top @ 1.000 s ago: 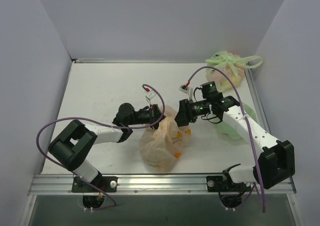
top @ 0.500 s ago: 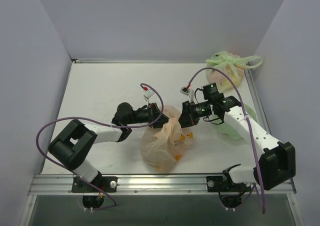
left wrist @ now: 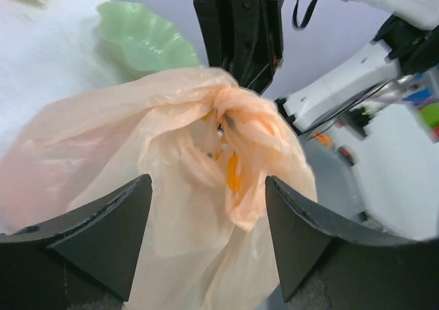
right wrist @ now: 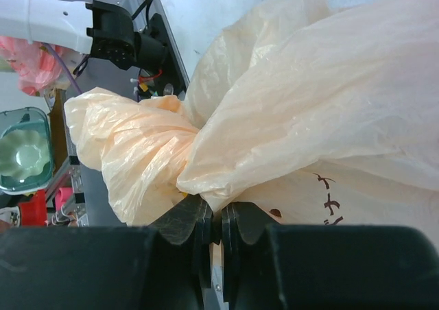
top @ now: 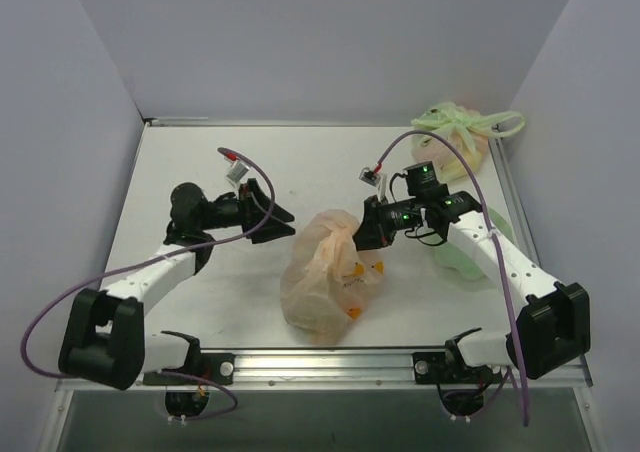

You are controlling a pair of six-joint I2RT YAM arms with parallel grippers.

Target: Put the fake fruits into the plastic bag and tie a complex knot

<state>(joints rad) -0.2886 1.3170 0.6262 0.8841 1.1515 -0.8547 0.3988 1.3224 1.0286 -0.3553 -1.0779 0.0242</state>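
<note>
The peach plastic bag (top: 325, 277) sits at the table's front middle, bulging, with yellow banana prints. Its top is gathered into a twisted knot bunch (top: 340, 234), which shows also in the left wrist view (left wrist: 240, 118) and in the right wrist view (right wrist: 137, 145). My right gripper (top: 365, 234) is shut on the bag's film (right wrist: 226, 186) at that bunch. My left gripper (top: 285, 222) is open and empty, left of the bag and apart from it, facing it (left wrist: 206, 207). The fake fruits are hidden inside the bag.
A tied pale green bag (top: 455, 137) lies at the back right corner. A green scalloped dish (top: 470, 257) sits under my right arm and shows in the left wrist view (left wrist: 144, 39). Walls close the left, back and right sides.
My left gripper has let go of the bag's top, opened and pulled back to the left. My right gripper stays shut on the bag film.
</note>
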